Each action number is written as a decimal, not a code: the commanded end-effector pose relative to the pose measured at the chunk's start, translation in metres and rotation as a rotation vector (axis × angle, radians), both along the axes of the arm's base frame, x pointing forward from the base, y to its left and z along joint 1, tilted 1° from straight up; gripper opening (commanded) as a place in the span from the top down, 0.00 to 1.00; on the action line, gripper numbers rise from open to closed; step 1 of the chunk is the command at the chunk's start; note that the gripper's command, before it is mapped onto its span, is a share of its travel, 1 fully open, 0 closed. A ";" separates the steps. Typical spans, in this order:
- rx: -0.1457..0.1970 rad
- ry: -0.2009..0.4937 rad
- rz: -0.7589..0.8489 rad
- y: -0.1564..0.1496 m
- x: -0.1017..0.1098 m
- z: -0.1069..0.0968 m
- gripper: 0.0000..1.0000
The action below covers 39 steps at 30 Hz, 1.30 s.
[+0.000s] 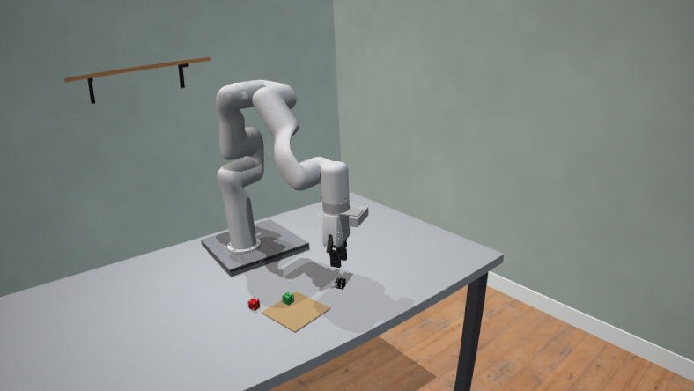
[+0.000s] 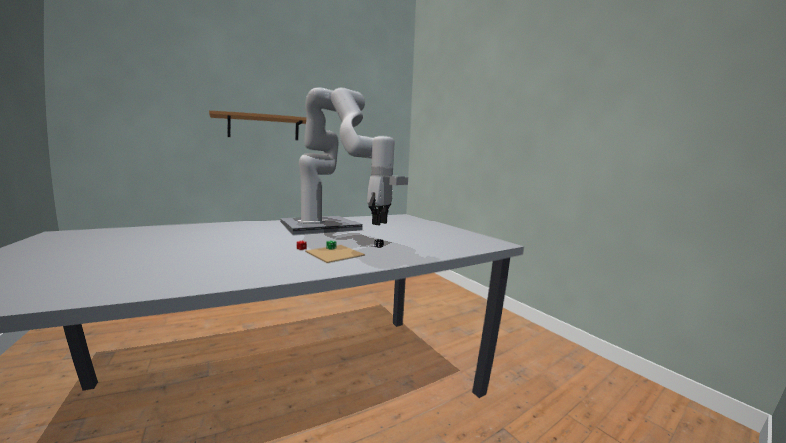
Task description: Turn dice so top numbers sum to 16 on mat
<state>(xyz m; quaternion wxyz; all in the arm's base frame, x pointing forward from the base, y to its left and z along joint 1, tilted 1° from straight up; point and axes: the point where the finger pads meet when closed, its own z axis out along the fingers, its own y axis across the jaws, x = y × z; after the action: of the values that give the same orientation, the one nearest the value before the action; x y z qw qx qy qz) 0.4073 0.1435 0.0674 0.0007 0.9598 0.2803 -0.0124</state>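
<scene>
One mat-side die, both views

Even, moderately bright light from above and behind arm. Soft-edged grey shadow cast forward-right across table; darker patch on floor beneath. No glare. Slightly soft, low detail; dice pips unreadable. No visible edge distortion.

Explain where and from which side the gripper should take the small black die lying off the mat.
Grip the small black cube die across two opposite vertical faces, coming straight down from above. It looks flat on the grey table, apart from the tan square mat, with free sides. The gripper hangs above it, fingers narrowed, holding nothing.
</scene>
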 end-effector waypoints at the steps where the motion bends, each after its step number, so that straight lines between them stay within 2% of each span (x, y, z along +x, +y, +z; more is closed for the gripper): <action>1: 0.001 -0.004 0.000 0.000 0.001 0.001 0.58; 18: 0.001 -0.004 0.002 0.000 0.001 -0.003 0.58; 39: 0.001 -0.004 0.002 0.000 0.001 -0.029 0.58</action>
<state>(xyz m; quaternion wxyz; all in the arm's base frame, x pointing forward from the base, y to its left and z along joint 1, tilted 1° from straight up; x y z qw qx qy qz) 0.4071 0.1431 0.0424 0.0007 0.9596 0.2812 -0.0124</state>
